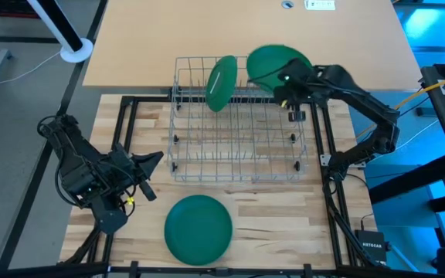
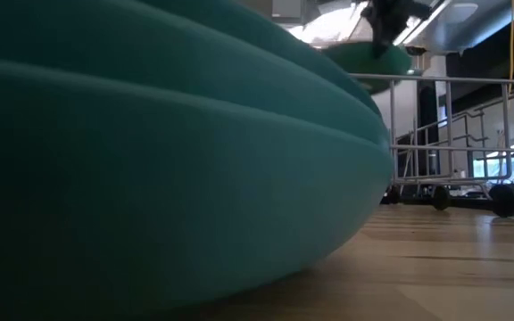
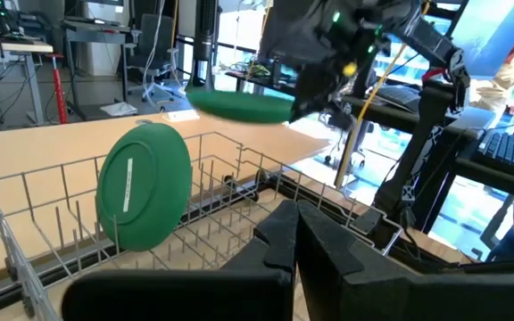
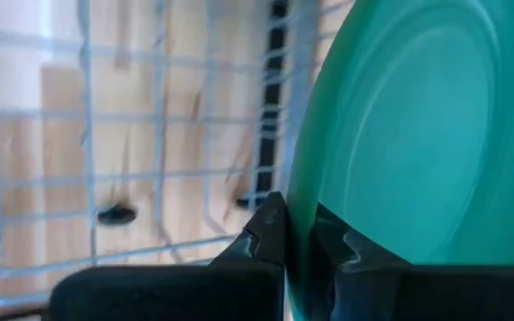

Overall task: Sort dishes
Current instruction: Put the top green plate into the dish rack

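Wooden counter (image 1: 284, 224) fills the near half of your top-down view, with a tan board beyond it and lab desks and monitors in the room behind. Largest thing on it is the wire rack (image 1: 238, 147), sitting centre and toward the far side. One green plate (image 1: 222, 83) already stands on edge in the rack's far row, left of centre. A stack of green plates (image 1: 198, 228) lies flat on the counter near you, in front of the rack; you can't count them from above, and the low view is almost filled by their rims.

Your right tool (image 1: 284, 86) is over the rack's far right corner, fingers pressed together on the rim of a carried plate (image 1: 273, 63), which is held above the wires and roughly level in the left wrist view. Right wrist view shows the pinch on the edge clearly. Your left tool (image 1: 149, 162) is parked at the left, near side, fingers closed on nothing.

Step in hand looks like racking this plate. Next move probably calls for tipping it on edge, lining it up with a free slot beside the standing plate, then lowering before you let go.
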Tool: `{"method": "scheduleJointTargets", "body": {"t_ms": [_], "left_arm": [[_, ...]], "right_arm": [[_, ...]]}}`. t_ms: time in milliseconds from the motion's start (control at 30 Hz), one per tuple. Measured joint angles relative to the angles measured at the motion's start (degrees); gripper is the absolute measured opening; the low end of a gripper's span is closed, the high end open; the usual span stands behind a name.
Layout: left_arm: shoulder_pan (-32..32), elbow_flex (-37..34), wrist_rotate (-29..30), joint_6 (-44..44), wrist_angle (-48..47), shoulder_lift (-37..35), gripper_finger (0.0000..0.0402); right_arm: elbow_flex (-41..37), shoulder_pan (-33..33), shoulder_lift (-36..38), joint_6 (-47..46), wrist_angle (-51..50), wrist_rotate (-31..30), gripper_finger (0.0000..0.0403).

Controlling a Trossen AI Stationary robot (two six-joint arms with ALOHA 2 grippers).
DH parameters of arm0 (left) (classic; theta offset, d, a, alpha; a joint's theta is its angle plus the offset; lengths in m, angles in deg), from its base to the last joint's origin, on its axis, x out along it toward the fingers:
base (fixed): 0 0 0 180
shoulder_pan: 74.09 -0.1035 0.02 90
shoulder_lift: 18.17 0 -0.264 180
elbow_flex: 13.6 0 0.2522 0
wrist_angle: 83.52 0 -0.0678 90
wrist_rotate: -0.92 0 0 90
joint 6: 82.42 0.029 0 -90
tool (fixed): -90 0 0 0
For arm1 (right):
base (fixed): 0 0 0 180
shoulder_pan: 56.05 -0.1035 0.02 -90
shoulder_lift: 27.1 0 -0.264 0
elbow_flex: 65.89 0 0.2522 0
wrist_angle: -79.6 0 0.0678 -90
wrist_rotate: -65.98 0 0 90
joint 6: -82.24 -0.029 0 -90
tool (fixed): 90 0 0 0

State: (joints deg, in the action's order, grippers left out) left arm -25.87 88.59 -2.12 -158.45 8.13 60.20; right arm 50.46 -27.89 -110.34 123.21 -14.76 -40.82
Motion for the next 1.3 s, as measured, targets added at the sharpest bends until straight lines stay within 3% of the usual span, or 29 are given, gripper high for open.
{"method": "scheduleJointTargets", "body": {"t_ms": [133,433,933,1100,1300], "left_arm": [[0.0,0.0,0.0,0.0,0.0,0.0,0.0000],[0.0,0.0,0.0,-0.1,0.1,0.0,0.0000],[0.0,0.0,0.0,-0.5,0.2,0.0,0.0000],[0.0,0.0,0.0,-0.9,0.2,0.0,0.0000],[0.0,0.0,0.0,-2.2,0.2,0.0,0.0000]], "right_arm": [[6.2,0.3,0.0,-1.4,3.6,3.1,0.0012],[13.6,9.1,0.1,-10.9,19.4,28.4,0.0012],[13.8,20.8,1.0,-23.3,34.7,48.0,0.0012],[8.7,23.6,1.8,-21.6,32.2,52.7,0.0012],[-6.3,26.7,7.5,-19.8,38.3,58.2,0.0012]]}}
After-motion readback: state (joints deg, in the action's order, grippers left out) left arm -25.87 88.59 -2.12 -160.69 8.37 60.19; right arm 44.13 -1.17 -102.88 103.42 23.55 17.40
